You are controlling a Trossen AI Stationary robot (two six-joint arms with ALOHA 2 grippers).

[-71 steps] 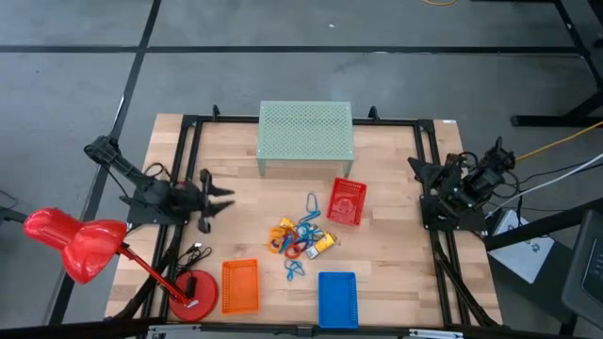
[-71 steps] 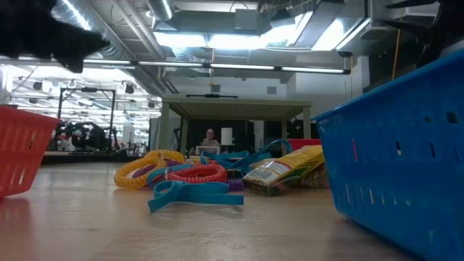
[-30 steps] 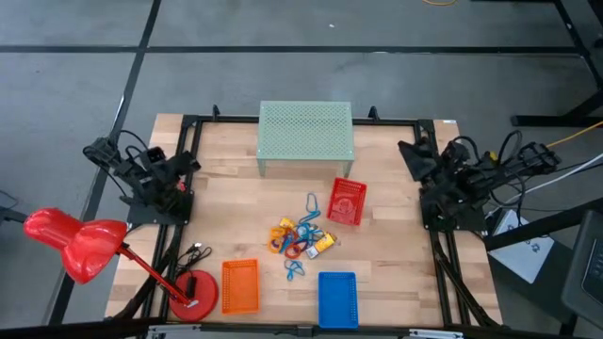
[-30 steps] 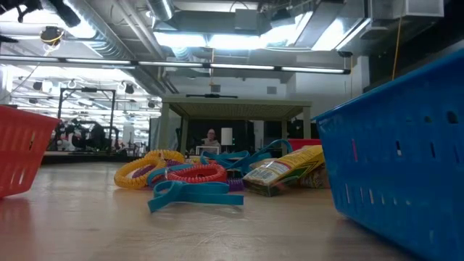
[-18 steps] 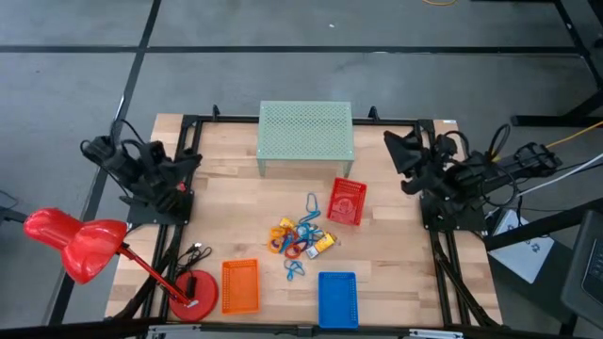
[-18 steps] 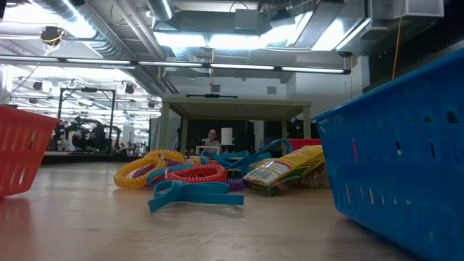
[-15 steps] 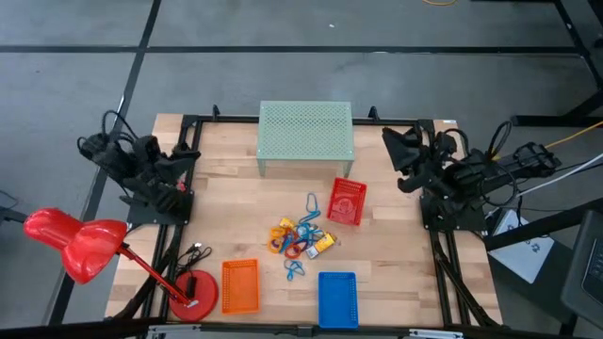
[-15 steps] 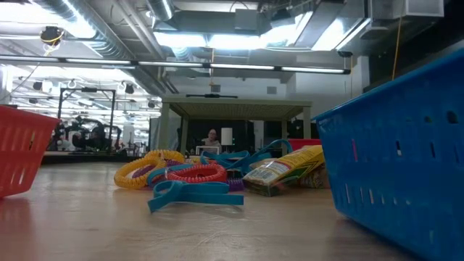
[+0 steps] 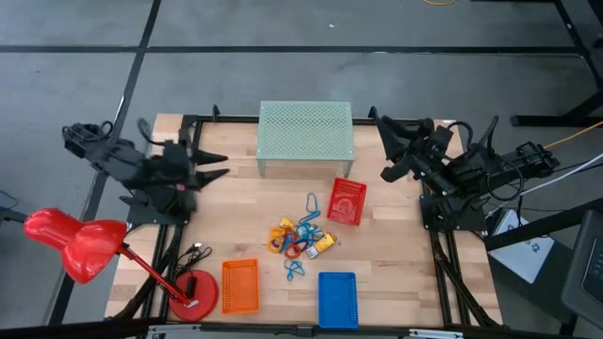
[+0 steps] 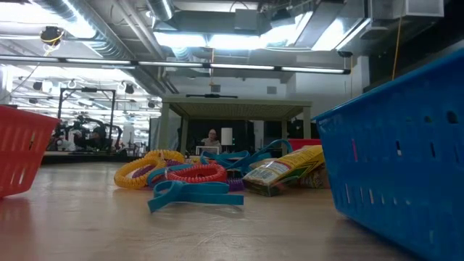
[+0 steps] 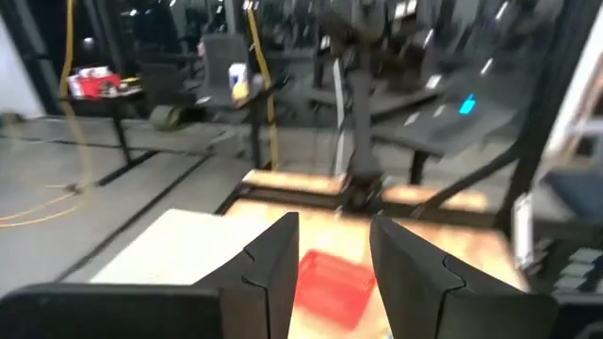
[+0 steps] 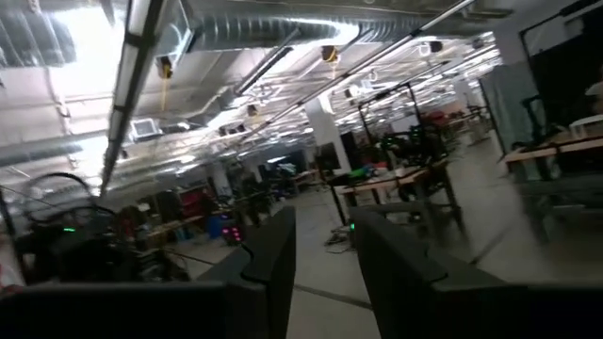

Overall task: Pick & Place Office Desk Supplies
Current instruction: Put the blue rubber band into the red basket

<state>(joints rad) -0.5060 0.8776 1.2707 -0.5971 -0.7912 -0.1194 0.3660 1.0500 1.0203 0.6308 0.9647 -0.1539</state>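
Note:
The desk supplies [image 9: 301, 237] lie in a small heap mid-table: blue loop clips, yellow, red and orange coiled rings, a yellow-and-silver packet. The low view shows the heap [image 10: 210, 177] resting flat on the wood. My left gripper [image 9: 215, 165] is open at the table's left side, pointing toward the table's right, well away from the heap. Its wrist view shows the gripper [image 11: 334, 273] with nothing between the fingers. My right gripper [image 9: 382, 146] is open near the far right corner, raised, and in its wrist view [image 12: 325, 273] faces the room.
A red basket [image 9: 347, 201] stands upright just right of the heap. The orange basket [image 9: 239, 285] and blue basket [image 9: 337, 298] sit at the near edge. A green perforated stand [image 9: 305, 137] is at the far edge. A red desk lamp [image 9: 75, 243] is at the near left.
My left arm has unfolded from its tucked pose, and its gripper has swung out over the table's left side toward the right. My right arm has stretched out toward the far edge and the table's left, lifting its gripper. The supplies have not moved.

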